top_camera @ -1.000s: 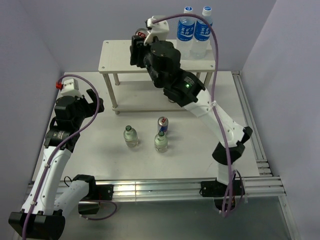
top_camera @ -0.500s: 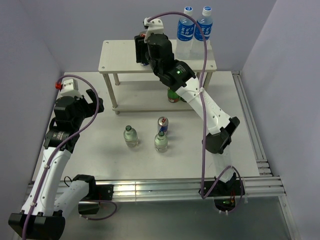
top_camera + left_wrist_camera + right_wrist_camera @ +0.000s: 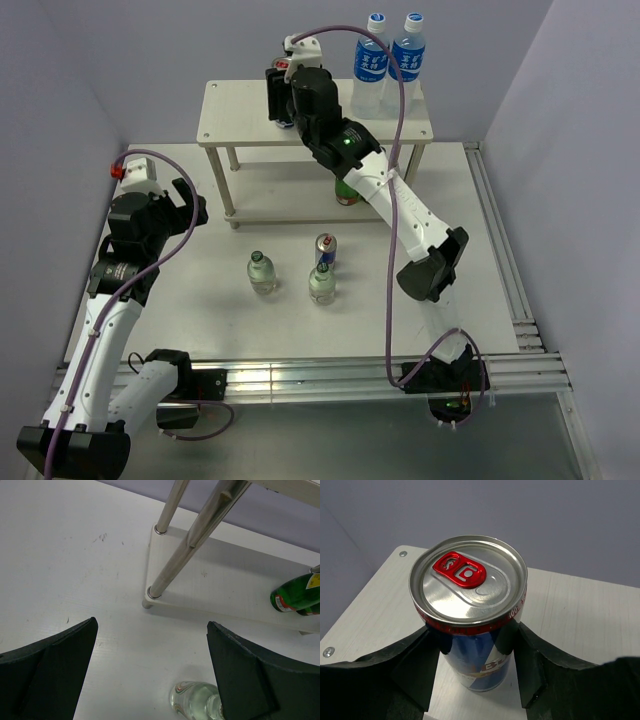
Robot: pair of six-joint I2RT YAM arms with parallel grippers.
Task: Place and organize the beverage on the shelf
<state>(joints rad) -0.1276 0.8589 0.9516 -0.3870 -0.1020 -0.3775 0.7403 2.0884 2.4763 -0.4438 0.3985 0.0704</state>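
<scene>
My right gripper [image 3: 283, 98] [image 3: 472, 630] is shut on a blue-silver can with a red tab [image 3: 470, 615], held upright with its base at the left part of the shelf's top board [image 3: 232, 110] [image 3: 580, 615]. Two blue-labelled bottles [image 3: 371, 62] [image 3: 406, 58] stand at the back right of that board. On the table in front of the shelf stand a second can [image 3: 325, 250] and two short green-capped clear bottles [image 3: 261, 272] [image 3: 321, 284]. My left gripper [image 3: 190, 205] [image 3: 150, 630] hangs open and empty over the table, left of the clear bottle [image 3: 195, 700].
A dark green bottle [image 3: 346, 190] [image 3: 295, 597] is on the shelf's lower board [image 3: 225, 585]. Silver legs [image 3: 170, 565] rise near my left gripper. Purple walls close in the left, back and right; a metal rail [image 3: 505, 270] runs along the table's right side.
My right arm has stretched further back and left over the top board, carrying the can with it. The left arm has stayed still.
</scene>
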